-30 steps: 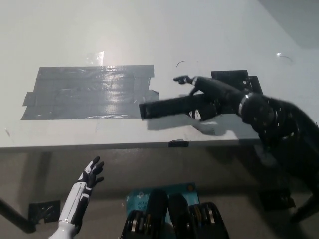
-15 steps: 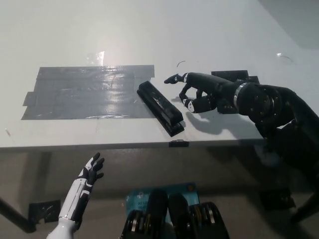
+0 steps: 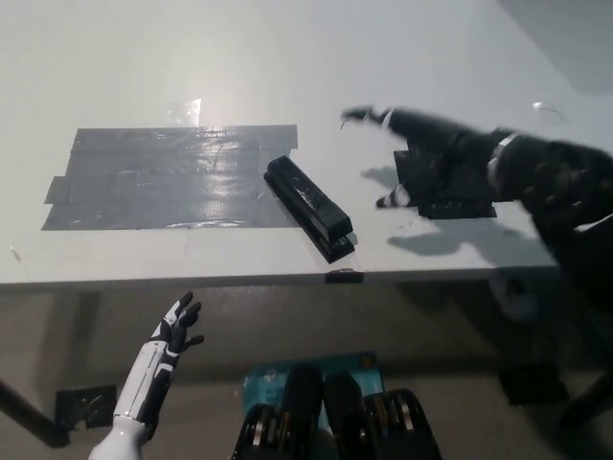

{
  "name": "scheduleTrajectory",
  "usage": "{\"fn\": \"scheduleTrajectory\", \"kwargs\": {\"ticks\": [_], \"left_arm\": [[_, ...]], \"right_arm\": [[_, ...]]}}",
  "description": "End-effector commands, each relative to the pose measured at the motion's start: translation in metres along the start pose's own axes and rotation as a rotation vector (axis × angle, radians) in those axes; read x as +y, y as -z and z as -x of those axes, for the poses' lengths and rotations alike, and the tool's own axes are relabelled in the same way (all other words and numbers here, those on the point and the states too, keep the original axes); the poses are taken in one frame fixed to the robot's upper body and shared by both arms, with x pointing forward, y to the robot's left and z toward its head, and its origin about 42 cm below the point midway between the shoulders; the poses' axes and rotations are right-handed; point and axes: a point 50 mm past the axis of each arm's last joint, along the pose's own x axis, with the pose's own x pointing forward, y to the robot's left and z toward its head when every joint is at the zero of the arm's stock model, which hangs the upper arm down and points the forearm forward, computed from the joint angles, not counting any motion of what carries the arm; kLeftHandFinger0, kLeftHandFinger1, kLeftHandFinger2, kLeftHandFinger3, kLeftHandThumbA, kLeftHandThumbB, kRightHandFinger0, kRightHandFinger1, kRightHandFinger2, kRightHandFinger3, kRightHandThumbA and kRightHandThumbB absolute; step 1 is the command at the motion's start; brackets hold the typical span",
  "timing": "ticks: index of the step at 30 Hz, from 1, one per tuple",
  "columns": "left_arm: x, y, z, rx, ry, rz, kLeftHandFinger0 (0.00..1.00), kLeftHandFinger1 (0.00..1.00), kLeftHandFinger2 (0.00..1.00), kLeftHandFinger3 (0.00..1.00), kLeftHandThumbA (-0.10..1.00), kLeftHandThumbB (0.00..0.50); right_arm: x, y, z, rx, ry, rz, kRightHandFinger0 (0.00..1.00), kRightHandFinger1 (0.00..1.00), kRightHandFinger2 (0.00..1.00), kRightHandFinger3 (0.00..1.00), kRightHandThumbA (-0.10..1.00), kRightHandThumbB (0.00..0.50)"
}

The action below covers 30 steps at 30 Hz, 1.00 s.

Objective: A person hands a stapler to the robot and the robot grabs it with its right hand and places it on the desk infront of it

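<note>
— Just to the left of the right hand, on the counter, lies the stapler. See it? It sits flat, one end touching the corner of the grey tape patch, the other end near the counter's front edge.

— I see it. Is the hand holding anything?

— No, it grasps nothing. Its fingers are spread loosely and it hangs above a black patch, apart from the stapler. It's blurred, so I can't tell you much finer than that.

— So the placing is done?

— I'd judge so: the stapler rests on the counter in front of the robot, with nothing touching it. What's left, I reckon, is only for the arm to pull clear without brushing it.

— And the other one?

— The white left hand rests below the counter's edge, far down to the left, fingers apart and empty.
</note>
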Motion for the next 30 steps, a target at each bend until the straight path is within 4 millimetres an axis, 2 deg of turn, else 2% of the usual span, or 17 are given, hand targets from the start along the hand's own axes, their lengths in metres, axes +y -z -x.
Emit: {"fn": "scheduleTrajectory", "kwargs": {"ticks": [1, 4, 6, 8, 9, 10, 13, 14, 17, 18, 20, 21, 22, 23, 25, 27, 30], "left_arm": [[0.007, -0.012, -0.007, -0.049, 0.011, -0.023, 0.88, 1.0, 1.0, 1.0, 1.0, 0.5], [0.007, -0.012, -0.008, -0.049, 0.014, -0.02, 0.88, 1.0, 1.0, 1.0, 1.0, 0.5], [0.007, -0.012, -0.007, -0.047, 0.012, -0.018, 0.89, 1.0, 1.0, 1.0, 1.0, 0.5], [0.006, -0.012, -0.006, -0.037, 0.009, -0.015, 0.9, 1.0, 1.0, 1.0, 1.0, 0.5], [0.006, -0.012, -0.006, -0.037, 0.009, -0.015, 0.9, 1.0, 1.0, 1.0, 1.0, 0.499], [0.006, -0.012, -0.005, -0.036, 0.01, -0.017, 0.9, 1.0, 1.0, 1.0, 1.0, 0.495], [0.006, -0.011, -0.004, -0.035, 0.011, -0.017, 0.9, 1.0, 1.0, 1.0, 1.0, 0.487], [0.005, -0.009, -0.002, -0.033, 0.01, -0.016, 0.89, 1.0, 1.0, 1.0, 1.0, 0.487], [0.003, -0.007, 0.002, -0.032, 0.007, -0.009, 0.87, 1.0, 1.0, 1.0, 1.0, 0.479], [0.003, -0.005, 0.005, -0.028, 0.006, -0.008, 0.87, 1.0, 1.0, 1.0, 1.0, 0.483], [0.002, -0.002, 0.009, -0.02, 0.003, -0.005, 0.86, 1.0, 1.0, 1.0, 1.0, 0.484], [0.001, 0.0, 0.012, -0.014, 0.002, 0.0, 0.87, 1.0, 1.0, 1.0, 1.0, 0.469], [0.0, 0.002, 0.015, -0.009, 0.002, 0.004, 0.88, 1.0, 1.0, 1.0, 1.0, 0.468], [-0.001, 0.005, 0.019, -0.001, 0.002, 0.013, 0.88, 1.0, 1.0, 1.0, 1.0, 0.46], [-0.002, 0.008, 0.022, 0.007, 0.0, 0.019, 0.88, 1.0, 1.0, 1.0, 1.0, 0.465], [-0.004, 0.012, 0.03, 0.026, -0.002, 0.029, 0.91, 1.0, 1.0, 1.0, 1.0, 0.491], [-0.005, 0.014, 0.036, 0.039, 0.0, 0.033, 0.93, 1.0, 1.0, 1.0, 1.0, 0.5]], "right_arm": [[-0.076, -0.032, 0.048, -0.176, 0.281, -0.045, 1.0, 1.0, 1.0, 1.0, 0.97, 0.461], [-0.102, -0.047, 0.097, -0.254, 0.377, -0.077, 1.0, 1.0, 1.0, 1.0, 1.0, 0.487], [-0.108, -0.052, 0.116, -0.28, 0.411, -0.065, 1.0, 1.0, 1.0, 1.0, 1.0, 0.49], [-0.111, -0.058, 0.161, -0.373, 0.506, -0.055, 1.0, 1.0, 1.0, 1.0, 1.0, 0.452], [-0.109, -0.058, 0.173, -0.404, 0.528, -0.061, 1.0, 1.0, 1.0, 1.0, 1.0, 0.433], [-0.104, -0.057, 0.19, -0.47, 0.548, -0.103, 1.0, 1.0, 1.0, 1.0, 0.93, 0.428], [-0.079, -0.056, 0.223, -0.556, 0.599, -0.141, 1.0, 1.0, 1.0, 1.0, 0.95, 0.47], [-0.057, -0.055, 0.239, -0.567, 0.609, -0.138, 1.0, 1.0, 1.0, 1.0, 0.96, 0.454], [-0.018, -0.053, 0.255, -0.585, 0.599, -0.193, 1.0, 1.0, 1.0, 1.0, 0.91, 0.422], [0.007, -0.052, 0.261, -0.586, 0.582, -0.25, 1.0, 1.0, 1.0, 1.0, 0.9, 0.418], [0.036, -0.049, 0.266, -0.554, 0.559, -0.308, 1.0, 1.0, 1.0, 1.0, 0.86, 0.464], [0.058, -0.044, 0.265, -0.527, 0.541, -0.384, 1.0, 1.0, 1.0, 1.0, 0.91, 0.416], [0.074, -0.042, 0.264, -0.509, 0.531, -0.438, 1.0, 1.0, 1.0, 1.0, 0.92, 0.413], [0.104, -0.037, 0.261, -0.478, 0.506, -0.556, 1.0, 1.0, 1.0, 1.0, 0.92, 0.392], [0.122, -0.029, 0.256, -0.447, 0.491, -0.617, 1.0, 1.0, 1.0, 1.0, 0.94, 0.405], [0.163, -0.008, 0.24, -0.348, 0.471, -0.731, 1.0, 1.0, 1.0, 1.0, 0.97, 0.38], [0.204, 0.012, 0.226, -0.252, 0.471, -0.861, 1.0, 1.0, 1.0, 1.0, 0.95, 0.366]]}}
